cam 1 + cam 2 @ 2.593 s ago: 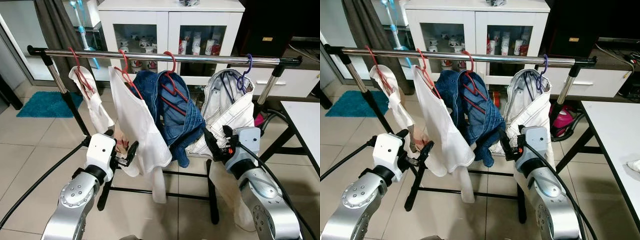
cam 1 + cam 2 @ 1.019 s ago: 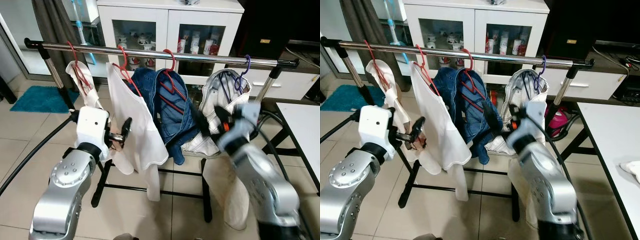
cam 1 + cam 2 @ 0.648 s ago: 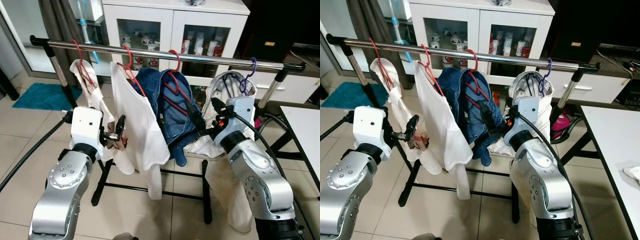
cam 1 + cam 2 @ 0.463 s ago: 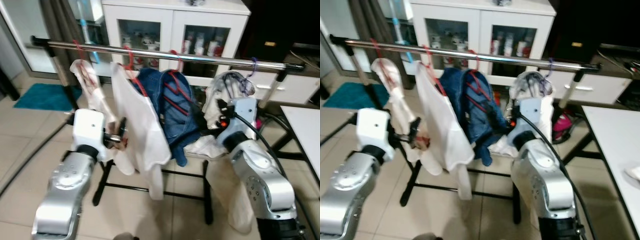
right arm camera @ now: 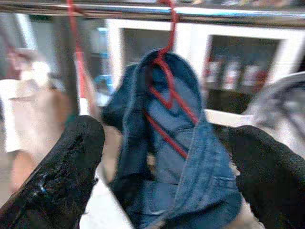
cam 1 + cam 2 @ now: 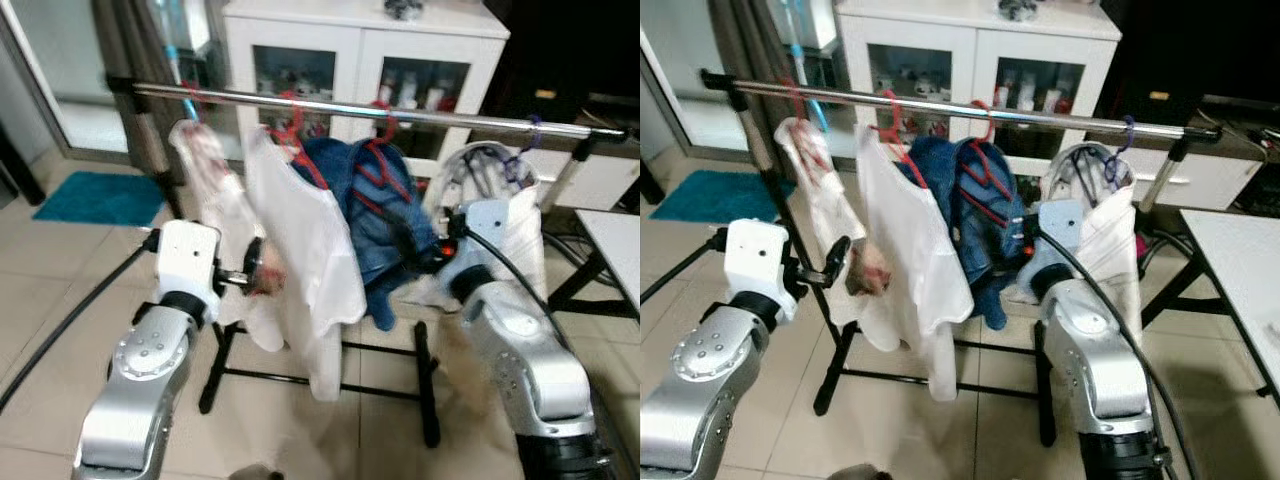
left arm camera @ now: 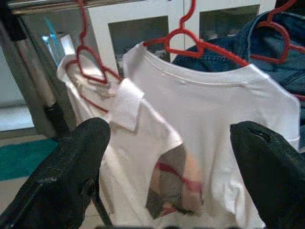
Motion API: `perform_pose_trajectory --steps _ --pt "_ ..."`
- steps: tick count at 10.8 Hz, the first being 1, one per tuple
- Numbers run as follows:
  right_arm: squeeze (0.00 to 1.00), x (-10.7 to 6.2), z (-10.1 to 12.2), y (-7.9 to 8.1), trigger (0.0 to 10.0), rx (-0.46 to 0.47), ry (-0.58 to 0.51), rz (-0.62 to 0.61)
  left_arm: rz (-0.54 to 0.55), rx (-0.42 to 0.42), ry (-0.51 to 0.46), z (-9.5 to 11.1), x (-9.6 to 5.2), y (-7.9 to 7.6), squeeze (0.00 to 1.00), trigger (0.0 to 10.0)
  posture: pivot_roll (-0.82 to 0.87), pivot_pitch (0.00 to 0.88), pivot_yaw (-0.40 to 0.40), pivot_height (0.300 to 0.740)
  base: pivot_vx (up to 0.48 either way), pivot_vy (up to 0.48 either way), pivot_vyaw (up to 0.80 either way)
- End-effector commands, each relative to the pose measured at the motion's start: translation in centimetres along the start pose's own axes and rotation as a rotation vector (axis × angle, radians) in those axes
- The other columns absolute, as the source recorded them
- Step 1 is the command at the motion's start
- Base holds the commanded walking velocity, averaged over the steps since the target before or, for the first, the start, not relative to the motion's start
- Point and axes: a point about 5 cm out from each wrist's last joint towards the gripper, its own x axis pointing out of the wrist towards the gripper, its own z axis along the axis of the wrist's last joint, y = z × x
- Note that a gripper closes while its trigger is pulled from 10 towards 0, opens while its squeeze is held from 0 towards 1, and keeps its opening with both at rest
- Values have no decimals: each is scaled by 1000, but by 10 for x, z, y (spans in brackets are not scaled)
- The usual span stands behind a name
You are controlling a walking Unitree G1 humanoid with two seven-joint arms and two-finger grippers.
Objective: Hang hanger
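Observation:
A steel rail [image 6: 420, 115] carries several hung garments. From the left: a small white shirt [image 6: 205, 170] on a red hanger, a white T-shirt [image 6: 305, 230] on a red hanger [image 7: 190, 38], a denim garment [image 6: 385, 210] on a red hanger [image 5: 167, 90], and a white garment [image 6: 505, 195] on a purple hanger [image 6: 530, 135]. My left gripper [image 6: 255, 272] is open, held at the T-shirt's lower left edge beside the small shirt. My right gripper [image 6: 405, 240] is open, pointing at the denim's right side. Nothing sits between either pair of fingers.
A white glass-door cabinet [image 6: 360, 50] stands behind the rack. A teal mat [image 6: 95, 198] lies on the tiled floor at left. A white table [image 6: 615, 240] edges in at right. The rack's black base bars [image 6: 320, 380] cross the floor below the clothes.
The view has shifted and blurred, so the rack now sits further right in the picture. Both arms stay raised at the garments with their fingers apart.

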Motion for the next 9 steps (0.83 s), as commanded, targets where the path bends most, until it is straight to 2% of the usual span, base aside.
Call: perform_pose_trajectory --steps 1,2,3,4,5,7,9 --pt "1000 4 2 6 10000 -14 2 5 11 12 -10 2 0 2 1000 10000 42 0 -25 740 0 375 0" --pt "1000 5 -2 6 10000 11 52 21 12 11 -10 1 1 1 1000 10000 42 0 -25 740 0 375 0" --pt "1000 4 0 6 10000 79 23 49 13 7 -22 2 1 0 1000 10000 41 0 -26 740 0 0 0" --pt "1000 4 1 5 10000 47 11 49 8 -8 -19 3 1 -2 1000 10000 41 0 -26 740 0 0 0" --pt "1000 5 3 8 10000 65 -19 68 13 4 -23 4 2 -1 855 10000 39 0 -27 740 0 0 800" --pt "1000 6 5 11 10000 28 -19 76 29 30 -27 6 4 2 882 10000 41 0 -29 740 0 0 800" --pt "1000 9 7 15 10000 52 -27 84 41 24 -31 8 4 5 902 10000 44 0 -34 740 261 0 775"
